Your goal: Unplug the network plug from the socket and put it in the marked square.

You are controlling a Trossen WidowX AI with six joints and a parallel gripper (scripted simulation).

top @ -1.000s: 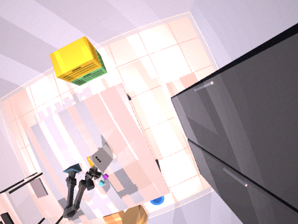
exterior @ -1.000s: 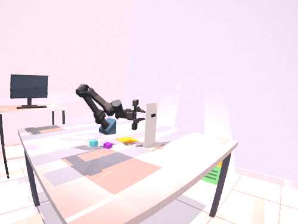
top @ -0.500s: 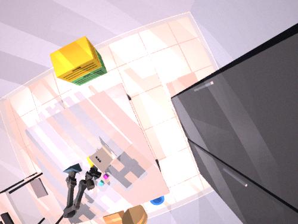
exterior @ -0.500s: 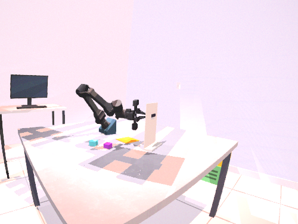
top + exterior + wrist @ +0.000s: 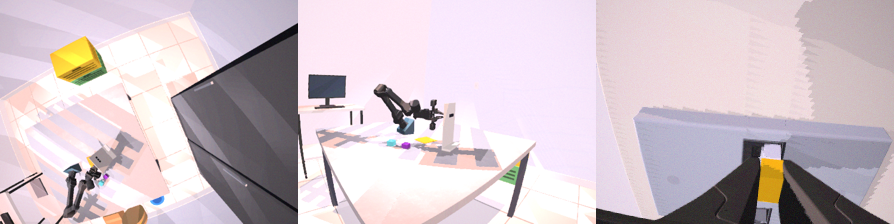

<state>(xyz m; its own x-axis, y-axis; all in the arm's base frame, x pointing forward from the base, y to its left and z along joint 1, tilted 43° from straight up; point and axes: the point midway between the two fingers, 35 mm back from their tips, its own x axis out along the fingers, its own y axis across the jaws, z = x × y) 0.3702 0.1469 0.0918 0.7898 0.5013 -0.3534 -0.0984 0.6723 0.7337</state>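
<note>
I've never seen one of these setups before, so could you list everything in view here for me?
Plug: one, yellow, in the panel's socket, clamped between the fingers.
Upright panel: one, pale grey, standing on the table.
Marked square: one, yellow, flat beside the panel.
Small cubes: two, cyan and purple, near the square.
Table: one, white with patterned patches.
Monitor: one, dark, on a side desk.
Crates: two, yellow stacked on green, on the floor.
Cabinet: one, dark grey.
Arm: one, black.
Gripper: one, black, shut on the plug.
</note>
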